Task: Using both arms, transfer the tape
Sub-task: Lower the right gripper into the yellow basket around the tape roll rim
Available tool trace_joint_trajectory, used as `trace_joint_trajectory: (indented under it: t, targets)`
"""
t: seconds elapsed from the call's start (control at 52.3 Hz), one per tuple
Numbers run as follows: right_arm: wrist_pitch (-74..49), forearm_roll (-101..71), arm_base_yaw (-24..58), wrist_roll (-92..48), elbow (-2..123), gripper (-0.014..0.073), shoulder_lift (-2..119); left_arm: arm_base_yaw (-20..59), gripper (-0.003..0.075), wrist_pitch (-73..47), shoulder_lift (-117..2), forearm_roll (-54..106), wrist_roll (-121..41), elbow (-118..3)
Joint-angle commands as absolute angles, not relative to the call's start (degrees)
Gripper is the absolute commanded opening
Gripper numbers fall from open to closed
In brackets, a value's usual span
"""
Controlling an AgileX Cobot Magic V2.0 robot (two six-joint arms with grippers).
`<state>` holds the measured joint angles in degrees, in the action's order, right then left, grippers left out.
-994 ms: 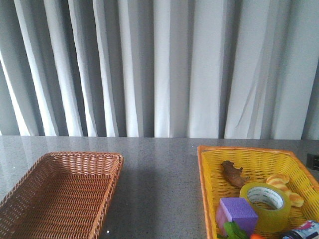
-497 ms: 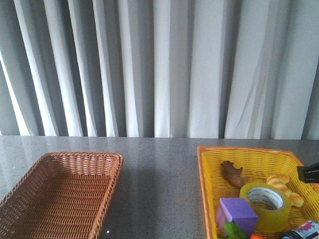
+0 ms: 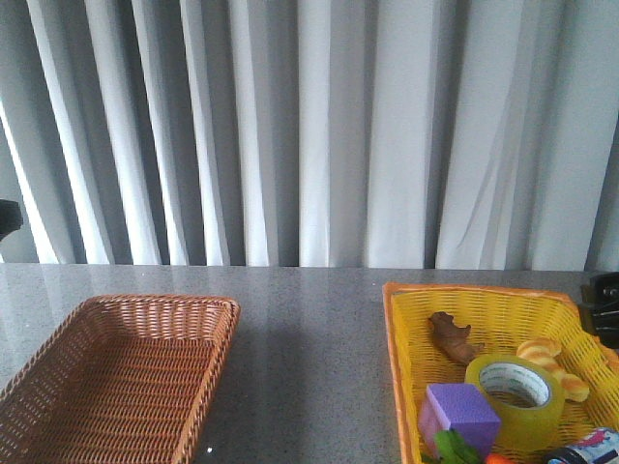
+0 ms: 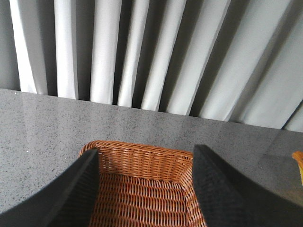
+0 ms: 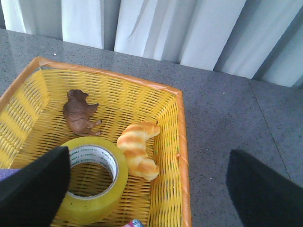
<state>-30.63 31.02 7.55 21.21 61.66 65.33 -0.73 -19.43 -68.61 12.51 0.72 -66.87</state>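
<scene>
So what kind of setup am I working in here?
Probably a lab test bench, not a home: a speckled grey tabletop, a plain pleated grey curtain as backdrop, and two wicker baskets, brown and yellow, the latter holding the yellow translucent tape roll and toys.

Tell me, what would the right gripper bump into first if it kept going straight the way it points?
Probably the yellow basket: its right rim sits between the open fingers, with the croissant and the tape just inside. Depth is unclear.

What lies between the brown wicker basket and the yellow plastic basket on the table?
Only bare grey table lies between the brown wicker basket and the yellow plastic basket; the front view shows this.
</scene>
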Motion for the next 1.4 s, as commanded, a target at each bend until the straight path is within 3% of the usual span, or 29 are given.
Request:
trace_joint_trajectory:
  t: [0.0,0.459,0.784,0.975,1.377]
  targets:
    - [-28.3,31.9,7.6,20.4,63.7,0.0666,63.9,-0.5,0.0473,-16.5,-68.3,13.8,0.8,-69.6]
    - [-29.4,28.6,7.5,23.5,64.1,0.0581,64.9,-0.5,0.0471,-16.2,-68.3,13.7,0.8,-69.6]
    - [-57.1,16.5,7.5,11.6,85.1,0.0576,82.4,-0.5,0.0471,-19.1,-68.3,13.8,0.8,-69.6]
    - [-55.9,12.1,6.6,7.8,88.8,0.0576,87.8,-0.5,0.0471,-22.2,-68.3,13.8,0.8,-69.6]
    - [-54.9,-2.0,-4.0,2.6,88.8,0.0568,97.4,-0.5,0.0471,-23.8,-68.3,13.8,0.8,-69.6]
